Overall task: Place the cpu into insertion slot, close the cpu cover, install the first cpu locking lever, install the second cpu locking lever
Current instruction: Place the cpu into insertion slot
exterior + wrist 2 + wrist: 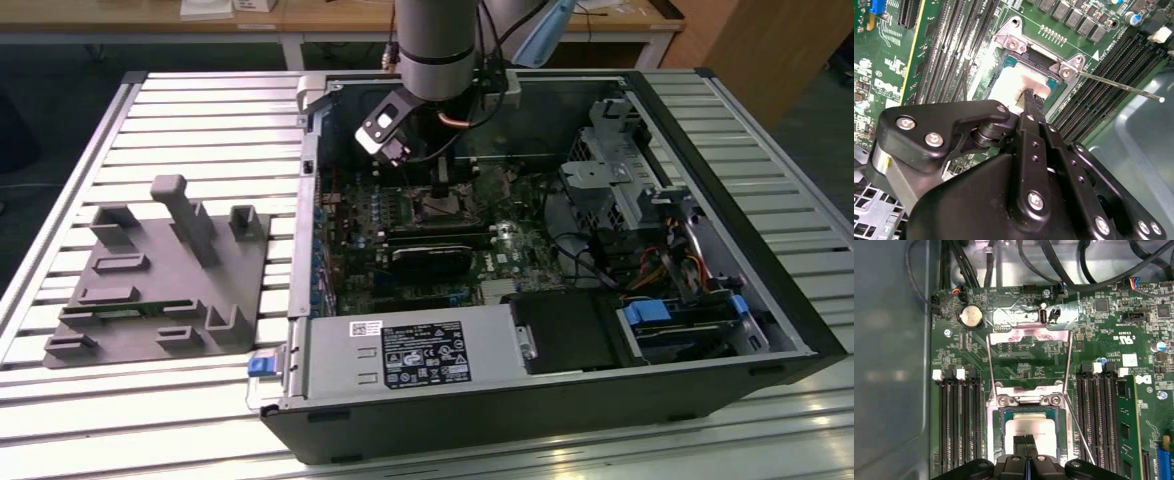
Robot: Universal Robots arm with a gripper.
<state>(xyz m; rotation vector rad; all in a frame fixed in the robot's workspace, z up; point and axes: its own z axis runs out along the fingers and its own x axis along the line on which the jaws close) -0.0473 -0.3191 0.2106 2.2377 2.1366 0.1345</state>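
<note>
Light falls evenly from above in the exterior view — the slatted table (200, 110) shines pale, brightest along its near edge, while the open computer case (534, 420) lies dim inside, shaded under my arm (437, 50). In the second wrist view my claw (1031, 100) is a black mass with small glints on its screws, and the cpu (1018, 81) glares almost white. In the first wrist view the case wall (889, 365) is a hazy grey blur — the cpu cover (1029, 334) mirrors the light.

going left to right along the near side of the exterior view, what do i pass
grey moulded fixture → blue tab → silver power supply → black box → blue drive bracket
</note>
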